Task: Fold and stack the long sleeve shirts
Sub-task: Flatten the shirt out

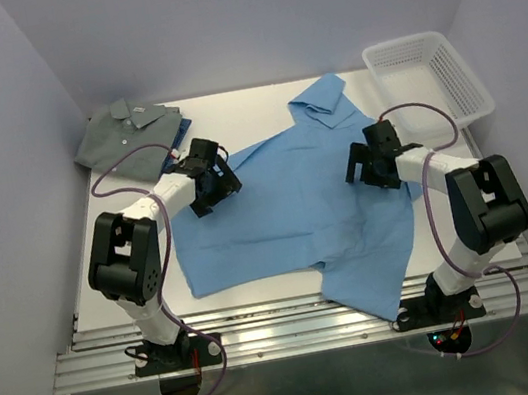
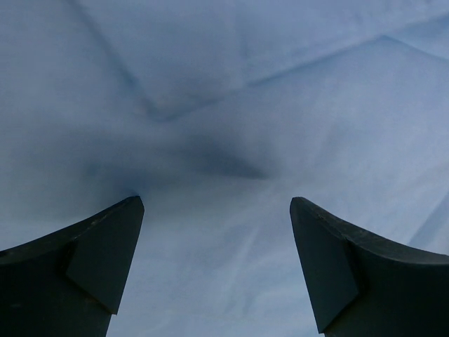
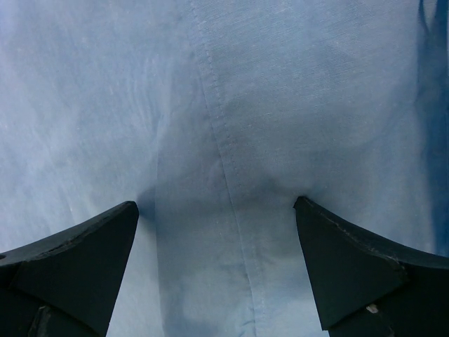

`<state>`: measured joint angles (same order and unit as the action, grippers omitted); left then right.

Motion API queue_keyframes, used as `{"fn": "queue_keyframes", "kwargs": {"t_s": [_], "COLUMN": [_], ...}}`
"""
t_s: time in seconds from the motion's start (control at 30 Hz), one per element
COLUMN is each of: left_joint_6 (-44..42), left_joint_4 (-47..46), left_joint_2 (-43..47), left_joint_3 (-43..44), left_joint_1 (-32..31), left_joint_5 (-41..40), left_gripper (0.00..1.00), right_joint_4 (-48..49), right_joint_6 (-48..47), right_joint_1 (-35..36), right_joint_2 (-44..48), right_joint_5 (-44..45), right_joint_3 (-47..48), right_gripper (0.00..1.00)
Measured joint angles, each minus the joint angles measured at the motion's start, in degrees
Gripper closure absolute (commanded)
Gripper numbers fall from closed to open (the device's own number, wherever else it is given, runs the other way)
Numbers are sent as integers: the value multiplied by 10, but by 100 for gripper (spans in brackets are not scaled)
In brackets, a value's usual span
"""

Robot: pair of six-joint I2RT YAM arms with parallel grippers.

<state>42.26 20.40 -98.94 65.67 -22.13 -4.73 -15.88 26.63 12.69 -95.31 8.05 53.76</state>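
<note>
The light sky-blue shirt (image 1: 295, 202) lies spread across the middle of the table, collar toward the right, one part hanging over the front edge. My left gripper (image 1: 225, 186) is open, its tips down on the shirt's left side; its wrist view shows only creased blue cloth (image 2: 224, 105) between the wide-apart fingers (image 2: 105, 253). My right gripper (image 1: 366, 168) is open on the shirt's right side, fingers (image 3: 337, 260) pressing cloth either side of a seam (image 3: 231, 196). The grey-green shirt (image 1: 126, 129) lies folded at the back left on the darker blue one (image 1: 184, 130).
A white plastic mesh basket (image 1: 430, 78) stands at the back right corner. Grey walls close in the table on left, back and right. The metal rail (image 1: 306, 327) runs along the front edge by the arm bases.
</note>
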Motion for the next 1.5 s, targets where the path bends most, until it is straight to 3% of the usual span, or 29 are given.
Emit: {"fn": "queue_keyframes", "kwargs": {"t_s": [0.2, 0.8, 0.97, 1.23, 1.33, 1.37, 1.43, 1.47, 1.5], "left_joint_6": [3, -7, -12, -14, -14, -15, -21, -20, -23], "left_joint_4": [22, 47, 49, 36, 28, 27, 27, 24, 22], "left_joint_2": [-24, -123, -149, -174, -202, -213, -228, -231, -232], "left_joint_3": [35, 223, 221, 214, 230, 239, 256, 263, 266], "left_joint_1": [0, 0, 0, 0, 0, 0, 0, 0, 0], "left_joint_5": [-38, -72, -73, -68, -67, -67, -68, -67, -65], "left_gripper": [1, 1, 2, 13, 30, 49, 77, 100, 100], "right_joint_4": [-36, -52, -52, -63, -66, -67, -71, -74, -76], "right_joint_6": [-8, -29, -29, -29, -29, -29, -29, -29, -29], "right_joint_1": [-61, -62, -62, -62, -62, -62, -62, -62, -62], "right_joint_2": [38, 39, 39, 42, 43, 44, 46, 48, 49], "right_joint_5": [18, 25, 25, 24, 24, 24, 24, 24, 24], "right_joint_3": [-36, -35, -35, -36, -36, -36, -36, -37, -37], "right_gripper": [0, 0, 0, 0, 0, 0, 0, 0, 0]}}
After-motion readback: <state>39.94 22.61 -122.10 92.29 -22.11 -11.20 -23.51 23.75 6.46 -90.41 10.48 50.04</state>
